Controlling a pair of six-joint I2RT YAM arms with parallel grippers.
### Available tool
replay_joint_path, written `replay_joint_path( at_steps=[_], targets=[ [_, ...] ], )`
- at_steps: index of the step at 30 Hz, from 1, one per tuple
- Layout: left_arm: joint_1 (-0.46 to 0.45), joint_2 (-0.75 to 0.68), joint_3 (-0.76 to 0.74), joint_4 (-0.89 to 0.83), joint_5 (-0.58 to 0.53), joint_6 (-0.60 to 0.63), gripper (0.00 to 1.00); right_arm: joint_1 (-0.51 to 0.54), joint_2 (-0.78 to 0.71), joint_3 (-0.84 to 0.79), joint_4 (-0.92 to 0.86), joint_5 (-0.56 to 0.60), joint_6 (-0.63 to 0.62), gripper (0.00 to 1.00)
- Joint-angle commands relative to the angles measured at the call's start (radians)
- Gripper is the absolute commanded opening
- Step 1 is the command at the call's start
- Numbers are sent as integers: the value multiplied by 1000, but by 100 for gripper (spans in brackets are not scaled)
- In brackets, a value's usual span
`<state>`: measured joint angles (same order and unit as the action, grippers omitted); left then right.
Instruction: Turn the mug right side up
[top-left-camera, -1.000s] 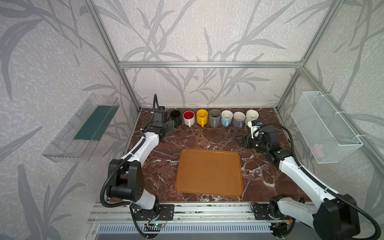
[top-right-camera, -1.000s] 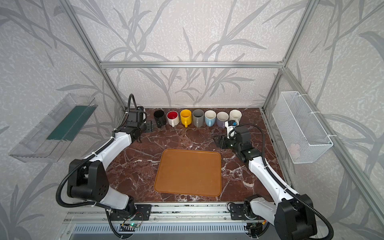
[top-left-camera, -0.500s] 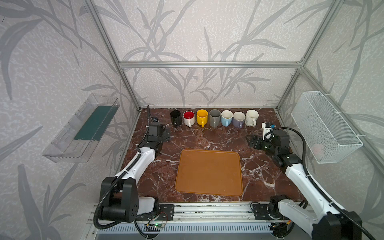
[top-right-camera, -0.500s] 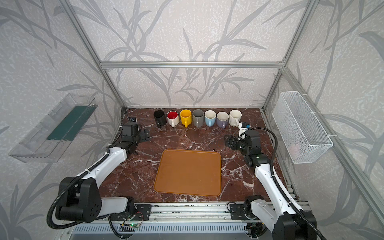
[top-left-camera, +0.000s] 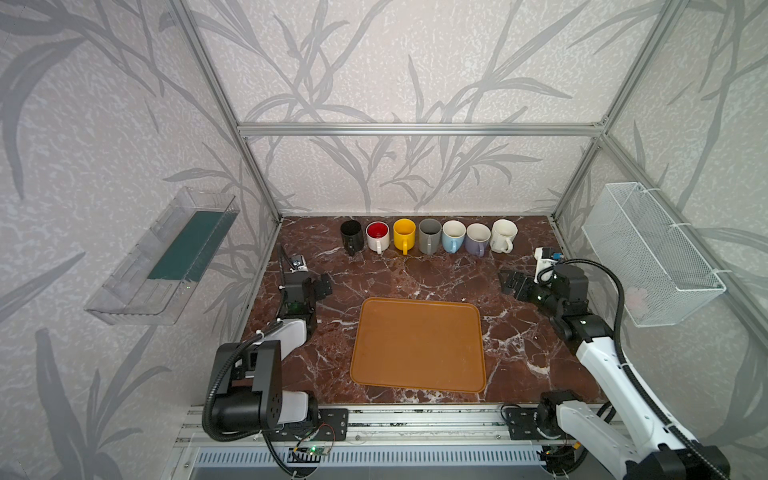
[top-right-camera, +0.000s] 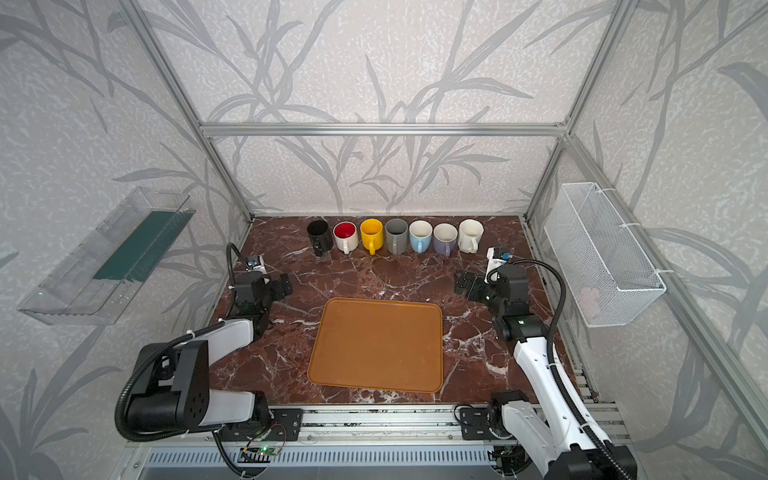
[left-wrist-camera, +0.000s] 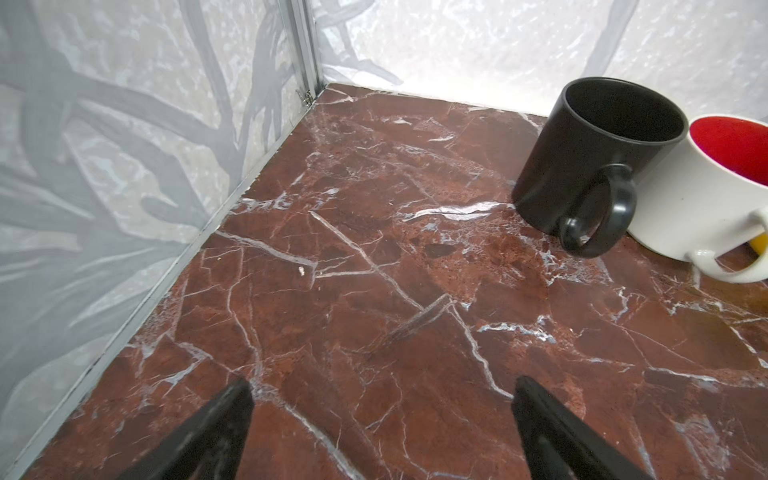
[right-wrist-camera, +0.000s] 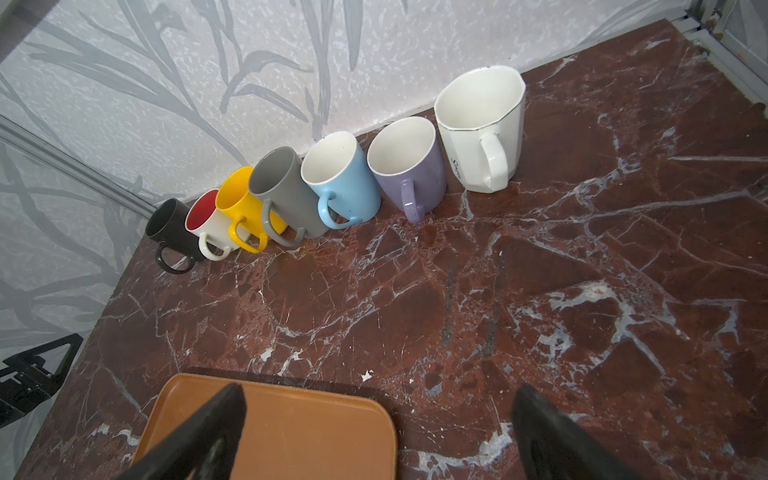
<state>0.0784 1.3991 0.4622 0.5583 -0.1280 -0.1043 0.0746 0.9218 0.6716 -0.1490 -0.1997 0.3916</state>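
Note:
Several mugs stand in a row along the back wall, all with their mouths up, from a black mug (top-left-camera: 351, 237) (left-wrist-camera: 598, 153) at the left end to a white mug (top-left-camera: 503, 235) (right-wrist-camera: 482, 129) at the right end. None of them lies upside down in any view. My left gripper (top-left-camera: 322, 286) (left-wrist-camera: 382, 384) is open and empty over bare marble, in front and to the left of the black mug. My right gripper (top-left-camera: 511, 282) (right-wrist-camera: 379, 391) is open and empty too, in front of the white mug and beside the tray's far right corner.
An orange tray (top-left-camera: 417, 345) (right-wrist-camera: 291, 432) lies flat in the middle of the marble table. A wire basket (top-left-camera: 648, 253) hangs on the right wall and a clear shelf (top-left-camera: 166, 253) on the left wall. Aluminium frame posts run along the table edges.
The left gripper drew back from the black mug toward the front. The right gripper drew back from the white mug toward the right. Both jaws spread wider.

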Motion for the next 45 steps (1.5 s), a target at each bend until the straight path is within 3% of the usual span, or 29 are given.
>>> replay_joint_path(
  at_steps=[1,6,8,11,14,22,27,32,39,42,45],
  targets=[
    [15,52,-30,176,62,-6,99,-6,-9,11,9,36,-16,99],
    [13,104,-73,268,59,-6,99,-10,-23,8,13,73,-45,99],
    [14,183,-138,516,82,16,99,-12,-34,6,16,75,-61,99],
    [18,129,-113,373,73,1,99,-12,-56,-24,54,99,-71,99],
    [18,171,-139,496,74,9,99,-12,-64,-85,149,155,-91,99],
    [18,164,-137,480,76,8,99,-13,-11,-255,508,288,-251,99],
    [18,166,-138,482,76,8,99,-14,84,-263,541,309,-324,99],
    [18,166,-139,484,79,9,99,-23,267,-331,803,297,-365,99],
    [18,166,-140,484,80,8,99,-26,528,-349,1064,190,-417,99],
    [18,166,-138,484,80,8,99,-11,666,-322,1176,229,-420,99],
    [19,166,-138,482,77,8,99,-11,606,-275,985,243,-415,99]
  ],
)
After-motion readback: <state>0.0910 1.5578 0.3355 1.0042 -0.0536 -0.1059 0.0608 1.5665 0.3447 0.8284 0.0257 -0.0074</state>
